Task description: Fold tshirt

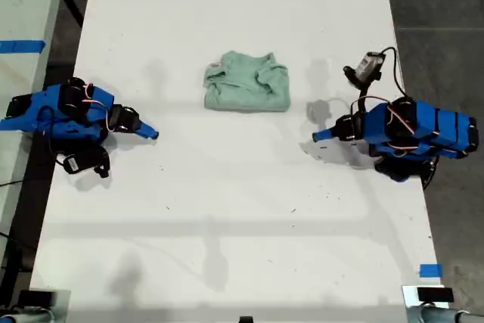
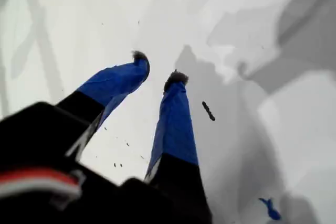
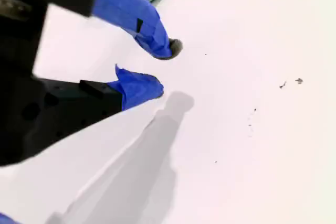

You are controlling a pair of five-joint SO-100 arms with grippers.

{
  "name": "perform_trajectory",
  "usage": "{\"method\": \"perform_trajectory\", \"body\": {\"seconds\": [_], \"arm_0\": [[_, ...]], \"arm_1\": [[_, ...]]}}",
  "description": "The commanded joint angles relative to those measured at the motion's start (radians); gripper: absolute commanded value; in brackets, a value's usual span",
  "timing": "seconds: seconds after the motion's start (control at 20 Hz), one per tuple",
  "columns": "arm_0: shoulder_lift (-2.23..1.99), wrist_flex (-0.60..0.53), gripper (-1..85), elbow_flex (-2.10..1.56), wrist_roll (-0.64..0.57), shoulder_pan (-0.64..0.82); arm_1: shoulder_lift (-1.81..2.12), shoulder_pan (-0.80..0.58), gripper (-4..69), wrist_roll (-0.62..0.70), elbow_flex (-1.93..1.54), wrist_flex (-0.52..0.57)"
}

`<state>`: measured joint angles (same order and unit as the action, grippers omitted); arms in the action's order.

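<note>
The folded mint tshirt (image 1: pixel 247 82) lies toward the white table's (image 1: pixel 227 225) far edge, soft, light and limp, best pinched at a folded edge; my first gripper (image 2: pixel 157 72) and second gripper (image 3: pixel 167 69) are parted, empty

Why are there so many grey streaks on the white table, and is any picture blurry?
Exterior view: soft arm shadows fall across the table, several per arm, suggesting several lamps; the tshirt is sharp. First wrist view: overlapping grey shadows beyond my first gripper, near black housing blurred. Second wrist view: bright, washed-out table, one shadow beneath my second gripper.
</note>
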<state>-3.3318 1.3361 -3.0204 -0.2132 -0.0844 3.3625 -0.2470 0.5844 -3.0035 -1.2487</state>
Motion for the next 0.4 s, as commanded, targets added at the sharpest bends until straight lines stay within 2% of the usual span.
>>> {"method": "perform_trajectory", "body": {"seconds": [0.0, 0.35], "arm_0": [[0.003, 0.069, 6.7, 0.003, -0.014, -0.051], [0.003, 0.069, 6.7, 0.003, -0.014, -0.066]], "arm_1": [[0.006, -0.012, 7.9, 0.051, 0.009, -0.005], [0.006, -0.012, 7.7, 0.051, 0.009, -0.005]]}}
